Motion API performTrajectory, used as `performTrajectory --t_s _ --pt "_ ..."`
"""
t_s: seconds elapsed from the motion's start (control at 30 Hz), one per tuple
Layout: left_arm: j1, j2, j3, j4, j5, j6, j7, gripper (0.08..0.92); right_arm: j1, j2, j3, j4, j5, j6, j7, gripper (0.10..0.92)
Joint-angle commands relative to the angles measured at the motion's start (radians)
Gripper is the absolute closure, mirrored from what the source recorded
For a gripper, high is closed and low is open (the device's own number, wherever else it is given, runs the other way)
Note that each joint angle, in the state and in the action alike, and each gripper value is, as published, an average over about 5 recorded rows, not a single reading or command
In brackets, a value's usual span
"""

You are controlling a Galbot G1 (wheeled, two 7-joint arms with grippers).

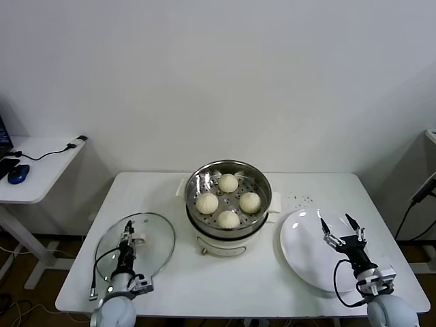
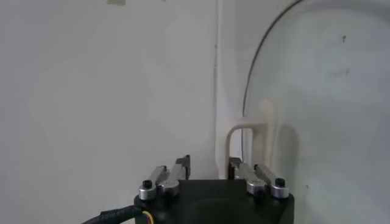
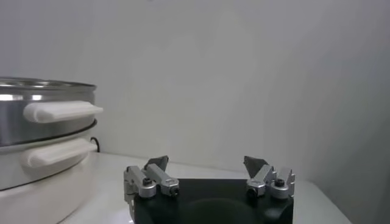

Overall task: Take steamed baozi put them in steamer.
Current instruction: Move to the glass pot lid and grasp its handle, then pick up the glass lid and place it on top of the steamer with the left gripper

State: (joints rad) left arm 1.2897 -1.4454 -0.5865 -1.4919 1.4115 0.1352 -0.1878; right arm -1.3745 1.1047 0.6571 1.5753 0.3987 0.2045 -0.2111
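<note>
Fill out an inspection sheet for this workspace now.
Surface: white table, small dark specks near its far right.
Job's things: four steamed baozi all inside the steamer; none on the white plate.
Clutter: glass lid lying flat at the table's left.
Grippers: left gripper over the lid, fingers partly closed around its white handle; right gripper open above the plate, holding nothing.
Cables: black cable on the left arm, another on the right.
Surroundings: white wall; side desk at left with a blue mouse.
</note>
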Motion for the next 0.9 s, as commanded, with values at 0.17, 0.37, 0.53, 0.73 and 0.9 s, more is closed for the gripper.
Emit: performTrajectory --t_s 0.17,0.37,0.53,0.73,0.9 --pt "0.026 0.030 0.000 -0.088 -0.053 -0.010 -0.008 0.745 0.003 0.003 0.011 -0.020 -0.009 0.005 -0.007 0.203" --pt "0.112 0.091 -0.016 -0.277 -0.106 0.000 0.012 0.850 0.020 -0.003 0.010 -0.040 -0.013 0.007 -0.010 0.203" --pt "0.192 0.186 -0.038 -0.468 -0.162 0.050 0.050 0.850 0.046 -0.013 0.003 -0.068 -0.023 0.008 -0.009 0.203" --pt "0.205 0.328 -0.016 -0.673 -0.216 0.200 0.156 0.850 0.086 -0.034 -0.018 -0.105 -0.044 0.008 -0.005 0.203" --pt "0.097 0.447 0.127 -0.729 -0.168 0.374 0.272 0.850 0.131 -0.042 -0.043 -0.137 -0.064 0.005 0.006 0.203"
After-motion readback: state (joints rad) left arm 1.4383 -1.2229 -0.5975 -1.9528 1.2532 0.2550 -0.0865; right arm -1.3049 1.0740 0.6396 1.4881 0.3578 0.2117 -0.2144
